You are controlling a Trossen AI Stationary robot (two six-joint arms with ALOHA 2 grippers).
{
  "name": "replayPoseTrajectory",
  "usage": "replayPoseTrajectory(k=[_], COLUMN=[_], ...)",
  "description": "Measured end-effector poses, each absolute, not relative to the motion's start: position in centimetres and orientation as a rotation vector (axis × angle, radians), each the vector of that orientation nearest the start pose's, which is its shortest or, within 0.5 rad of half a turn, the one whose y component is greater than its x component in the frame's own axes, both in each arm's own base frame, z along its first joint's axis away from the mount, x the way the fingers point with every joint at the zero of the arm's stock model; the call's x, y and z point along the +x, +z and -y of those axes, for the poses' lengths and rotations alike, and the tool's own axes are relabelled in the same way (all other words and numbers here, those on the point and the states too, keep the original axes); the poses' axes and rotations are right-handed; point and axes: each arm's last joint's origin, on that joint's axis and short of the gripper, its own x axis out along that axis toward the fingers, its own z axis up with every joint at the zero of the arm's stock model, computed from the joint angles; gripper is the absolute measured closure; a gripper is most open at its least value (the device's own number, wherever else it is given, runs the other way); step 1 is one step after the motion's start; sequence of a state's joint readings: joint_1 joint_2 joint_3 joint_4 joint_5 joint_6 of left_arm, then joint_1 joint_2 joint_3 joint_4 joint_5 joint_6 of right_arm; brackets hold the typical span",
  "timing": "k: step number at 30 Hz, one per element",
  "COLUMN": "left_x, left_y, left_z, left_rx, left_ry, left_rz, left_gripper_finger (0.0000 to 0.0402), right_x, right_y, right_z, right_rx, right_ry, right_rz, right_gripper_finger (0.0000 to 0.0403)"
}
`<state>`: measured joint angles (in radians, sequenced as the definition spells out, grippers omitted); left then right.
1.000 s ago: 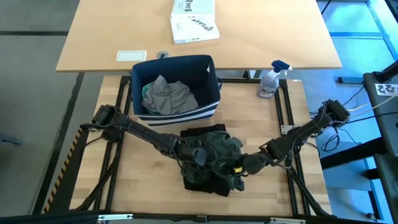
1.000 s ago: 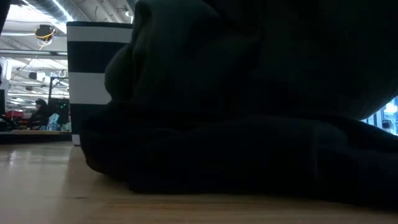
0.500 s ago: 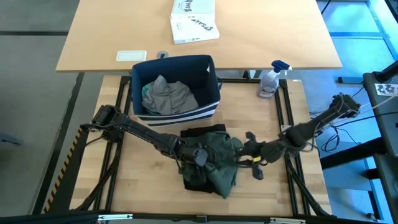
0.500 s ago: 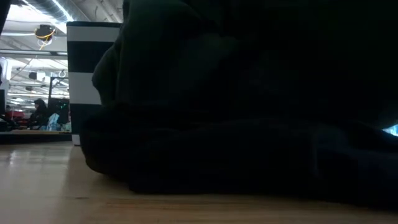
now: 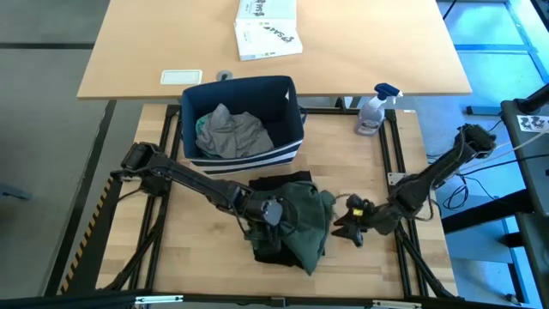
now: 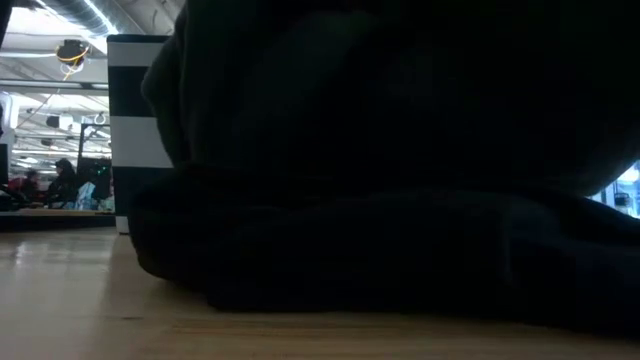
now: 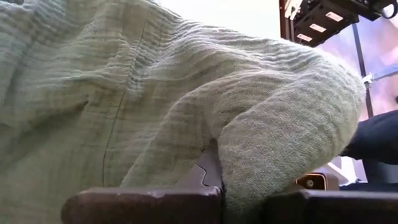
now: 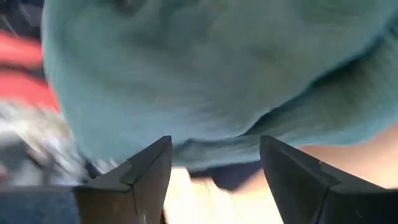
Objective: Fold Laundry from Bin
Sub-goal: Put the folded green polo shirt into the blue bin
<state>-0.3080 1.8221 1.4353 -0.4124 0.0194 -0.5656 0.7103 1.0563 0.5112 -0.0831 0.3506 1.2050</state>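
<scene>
Filling nearly the whole low view, a dark mass of cloth (image 6: 400,180) blocks everything behind it except a small bright patch at the right edge and a strip at the far left, where one striped corner of the bin (image 6: 135,120) and a slice of the room show. Seen from above, the wooden counter (image 5: 206,270) carries the navy bin (image 5: 242,118) at upper centre, with a light grey garment (image 5: 227,130) crumpled inside; whatever lies under that garment is hidden. Below the bin, at the frame's centre, a dark green garment (image 5: 304,219) is heaped over a black garment (image 5: 279,183), of which only the edges peek out.

At the pile's left edge, the left gripper (image 5: 273,213) is clamped tight on a fold of the green cloth; its wrist view shows the crinkled fabric pinched between the fingers (image 7: 143,202), whose tips are buried. Just right of the pile, the right gripper (image 5: 350,223) is well above bare wood, fingers (image 8: 143,171) spread apart and holding nothing, the green cloth just ahead of them and blurred.

At the top of the frame a white printed box (image 5: 267,26) is cut off by the edge. A spray bottle (image 5: 374,110) stands at upper right of the counter.
</scene>
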Motion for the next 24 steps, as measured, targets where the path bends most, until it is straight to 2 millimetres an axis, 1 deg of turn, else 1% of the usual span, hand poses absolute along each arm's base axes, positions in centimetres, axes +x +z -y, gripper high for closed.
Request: replayPoseTrajectory(k=[2,5,7,10,13,19,21,24], left_x=[38.3,38.3,38.2,38.2,38.2,38.3,38.3,38.3], left_y=[25.3,25.3,25.3,25.3,25.3,25.4,25.4,25.5], left_z=[12.3,12.5,12.6,12.6,12.6,12.7,12.7,12.8], left_rx=[-0.416,-0.416,-0.416,-0.416,-0.416,-0.417,-0.419,-0.426], left_ry=[-0.077,-0.089,-0.09,-0.093,-0.094,-0.097,-0.101,-0.117], left_rz=[-0.853,-0.857,-0.858,-0.859,-0.858,-0.851,-0.85,-0.843], left_gripper_finger=[0.0399,0.0399,0.0399,0.0399,0.0399,0.0399,0.0399,0.0399], right_x=[15.7,14.7,14.0,13.3,13.1,13.1,13.3,13.8], right_y=[18.2,16.1,15.0,13.5,13.1,12.9,12.7,12.6], right_z=[-12.5,-11.9,-11.4,-10.7,-10.5,-10.2,-10.0,-9.8], right_rx=[0.984,1.165,1.233,1.289,1.309,1.313,1.333,1.36], right_ry=[-0.052,-0.08,-0.105,-0.151,-0.164,-0.224,-0.247,-0.234], right_rz=[-0.572,-0.455,-0.424,-0.45,-0.461,-0.41,-0.411,-0.433], right_gripper_finger=[0.0165,0.0163,0.0158,0.0147,0.0134,0.0105,0.0098,0.0093])
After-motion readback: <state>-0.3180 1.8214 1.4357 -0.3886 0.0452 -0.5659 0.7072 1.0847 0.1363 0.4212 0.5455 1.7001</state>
